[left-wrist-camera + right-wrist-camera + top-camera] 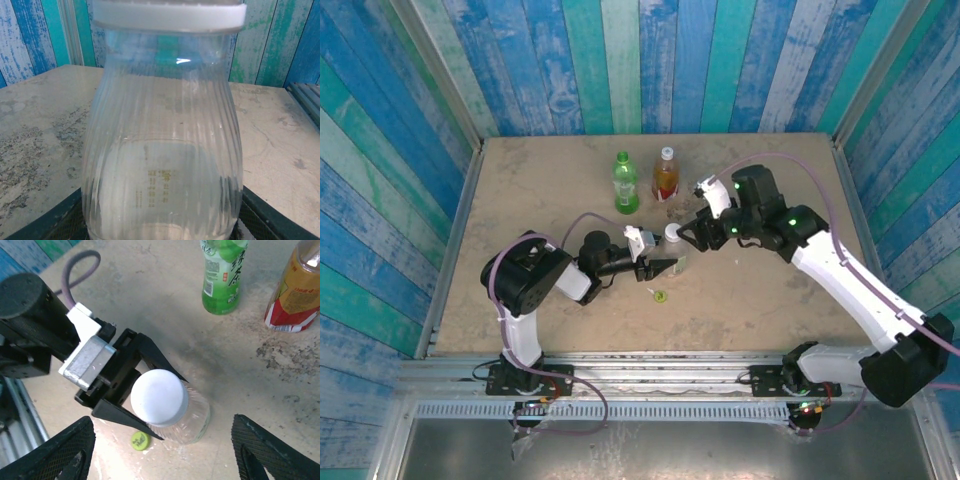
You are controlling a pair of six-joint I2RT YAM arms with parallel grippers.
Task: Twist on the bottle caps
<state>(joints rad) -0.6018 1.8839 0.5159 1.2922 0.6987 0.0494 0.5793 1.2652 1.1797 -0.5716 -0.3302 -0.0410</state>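
This is looking like a robot test cell in a laboratory, not a home or a shop. The left arm (pixel 525 285) and the right arm (pixel 850 280) are sitting bolted on an aluminium rail (pixel 660 365) at the near edge of a worn table (pixel 520 200). Walls (pixel 650 60) of blue and green planks are closing the table in on three sides. A purple cable (pixel 790 160) is running along the right arm, and the left gripper (pixel 672 265) is sitting part open around a clear bottle (pixel 197 415).

light: bright, even | shadows: soft, faint | glare: small glint on clear bottle (pixel 183 61) | focus: sharp
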